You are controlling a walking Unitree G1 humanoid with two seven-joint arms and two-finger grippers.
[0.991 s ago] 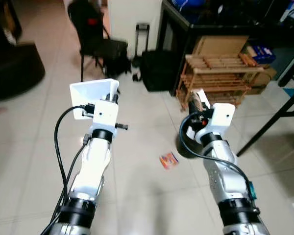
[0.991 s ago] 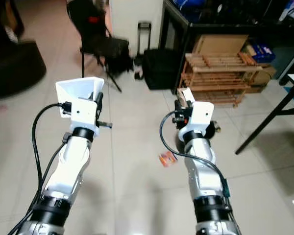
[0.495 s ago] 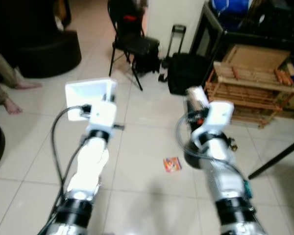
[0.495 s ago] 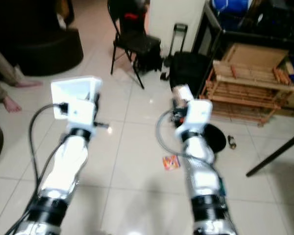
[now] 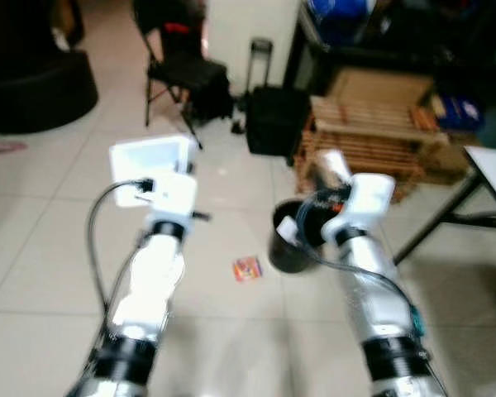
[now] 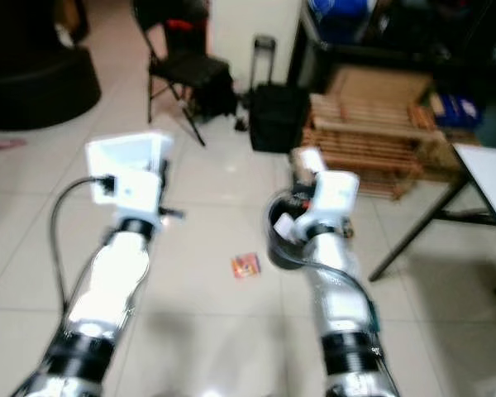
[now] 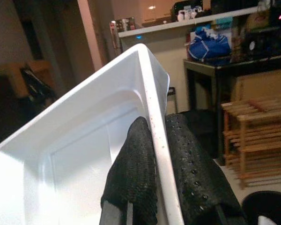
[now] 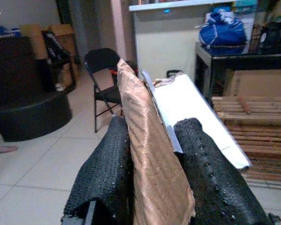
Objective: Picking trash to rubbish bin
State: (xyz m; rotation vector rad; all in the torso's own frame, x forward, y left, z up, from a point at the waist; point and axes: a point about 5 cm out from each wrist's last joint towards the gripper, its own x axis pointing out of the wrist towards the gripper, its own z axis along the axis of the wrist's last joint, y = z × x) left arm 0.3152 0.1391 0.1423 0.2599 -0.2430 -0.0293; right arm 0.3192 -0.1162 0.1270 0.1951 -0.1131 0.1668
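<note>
While I stand on a pale tiled floor [image 5: 33, 248], my left gripper [image 7: 161, 159] is raised out in front on the left, its two black fingers [image 7: 133, 173] pinched on the rim of a white plastic tray [image 5: 149, 157], one finger inside the tray and one outside. Farther off behind it stands a black folding chair [image 5: 178, 70]. On the floor between my two arms lies a small orange and red wrapper [image 5: 246, 268], a piece of trash. Just right of it, very close but not clearly touching, sits a round black rubbish bin [image 5: 288, 240] with something white inside. My right gripper [image 8: 152, 159] is held up on the right, above the bin's far side, its fingers [image 8: 107, 168] clamped on a flat piece of brown cardboard [image 8: 145, 154] with a white sheet against it. Beyond it, on the far right, stands a low wooden slatted rack [image 5: 372, 141], next to a black bag [image 5: 273, 120].
</note>
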